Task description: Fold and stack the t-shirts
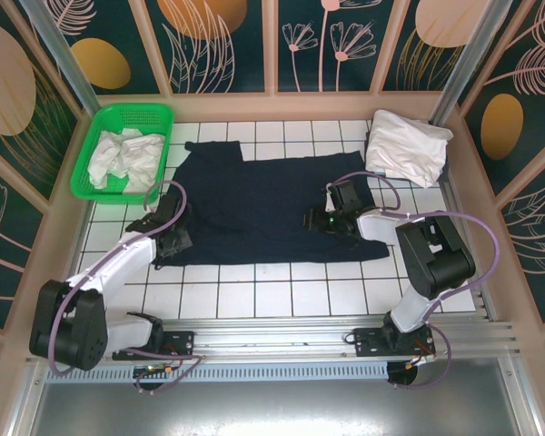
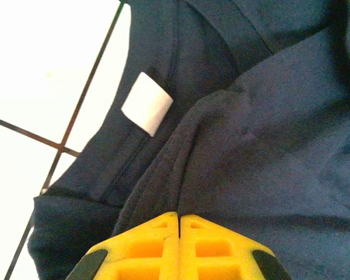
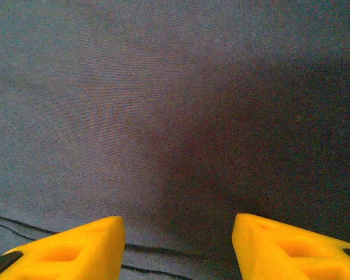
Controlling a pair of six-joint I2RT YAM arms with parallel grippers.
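A dark navy t-shirt [image 1: 254, 204] lies spread out on the white tiled table. My left gripper [image 1: 168, 238] is at the shirt's left end, by the collar. In the left wrist view it [image 2: 179, 217] is shut, and a ridge of navy cloth [image 2: 268, 146] runs up from between its yellow tips, next to the white neck label [image 2: 147, 104]. My right gripper [image 1: 322, 221] is over the shirt's right part. Its jaws [image 3: 178, 233] stand open just above flat navy cloth [image 3: 163, 105], close to a stitched hem. More white t-shirts [image 1: 127, 156] lie crumpled in a basket.
The green basket [image 1: 84, 159] stands at the back left. A white bundle of cloth [image 1: 407, 147] rests at the back right corner. Patterned walls close in the table on three sides. Bare tiles [image 1: 254, 295] run along the front between the shirt and the arm bases.
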